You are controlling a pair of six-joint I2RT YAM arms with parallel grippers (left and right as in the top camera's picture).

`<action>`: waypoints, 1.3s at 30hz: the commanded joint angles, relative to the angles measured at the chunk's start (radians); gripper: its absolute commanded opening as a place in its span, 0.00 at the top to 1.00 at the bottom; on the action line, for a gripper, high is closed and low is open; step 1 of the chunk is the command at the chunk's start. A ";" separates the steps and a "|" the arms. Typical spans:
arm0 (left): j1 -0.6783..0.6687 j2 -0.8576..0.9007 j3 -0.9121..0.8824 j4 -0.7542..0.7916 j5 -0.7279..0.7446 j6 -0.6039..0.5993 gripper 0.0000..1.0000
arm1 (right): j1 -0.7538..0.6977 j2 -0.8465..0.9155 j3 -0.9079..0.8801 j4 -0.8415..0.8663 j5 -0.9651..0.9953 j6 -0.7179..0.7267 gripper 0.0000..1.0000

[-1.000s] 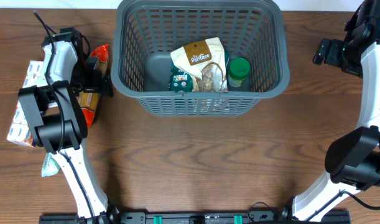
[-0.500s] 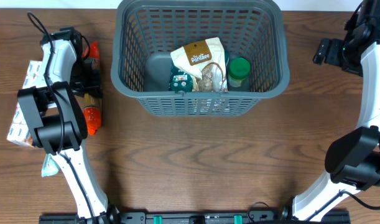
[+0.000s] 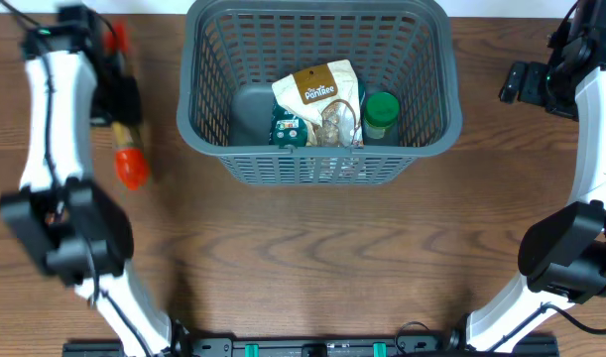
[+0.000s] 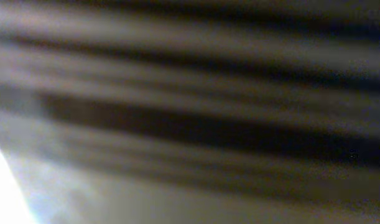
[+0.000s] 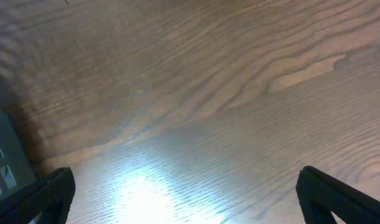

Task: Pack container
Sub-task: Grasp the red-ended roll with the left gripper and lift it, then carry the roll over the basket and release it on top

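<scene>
The container (image 3: 317,167), a large dark grey slotted basket, stands at the back centre of the table. Inside it lie a tan Pantree bag (image 3: 317,87), a green-lidded jar (image 3: 382,113), a dark green packet (image 3: 286,127) and a clear packet (image 3: 337,125). My left gripper (image 3: 121,99) is raised left of the basket and shut on a long orange and red packet (image 3: 131,167), which hangs above the table. The left wrist view is all blur. My right gripper (image 3: 516,82) (image 5: 196,196) hovers open over bare wood right of the basket, with nothing between its fingers.
The raised left arm (image 3: 50,139) covers the table's left edge in the overhead view. The brown wooden table (image 3: 303,258) stretches in front of the basket. A grey edge (image 5: 0,155) shows at the left border of the right wrist view.
My left gripper closed on the orange packet and lifted it off the table, swinging up and toward the back left. The right arm has not moved.
</scene>
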 commanded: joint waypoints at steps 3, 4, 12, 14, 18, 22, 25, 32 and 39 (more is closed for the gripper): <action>0.010 -0.275 0.089 0.086 0.011 -0.120 0.94 | 0.002 0.006 -0.005 0.001 0.000 -0.027 0.01; 0.008 -0.309 0.089 0.109 0.016 -0.127 0.94 | 0.002 0.006 -0.005 0.001 -0.001 -0.027 0.01; -0.166 -0.484 0.089 0.222 0.119 0.220 0.94 | 0.002 0.006 -0.005 0.000 -0.001 -0.027 0.01; -0.257 -0.484 0.088 0.222 0.114 0.351 0.94 | 0.002 0.006 -0.005 0.000 -0.001 -0.027 0.01; -0.433 -0.451 0.088 0.254 0.106 0.600 0.94 | 0.002 0.006 -0.005 -0.001 -0.001 -0.027 0.01; -0.560 -0.404 0.088 0.350 0.089 0.778 0.94 | 0.002 0.006 -0.005 -0.007 -0.001 -0.027 0.01; -0.613 -0.355 0.088 0.433 0.089 0.829 0.94 | 0.002 0.006 -0.005 -0.013 -0.001 -0.027 0.01; -0.632 -0.177 0.088 0.520 0.089 0.838 0.94 | 0.002 0.006 -0.005 -0.023 -0.001 -0.039 0.01; -0.632 0.012 0.088 0.462 0.089 0.862 0.95 | 0.002 0.006 -0.005 -0.023 -0.001 -0.039 0.01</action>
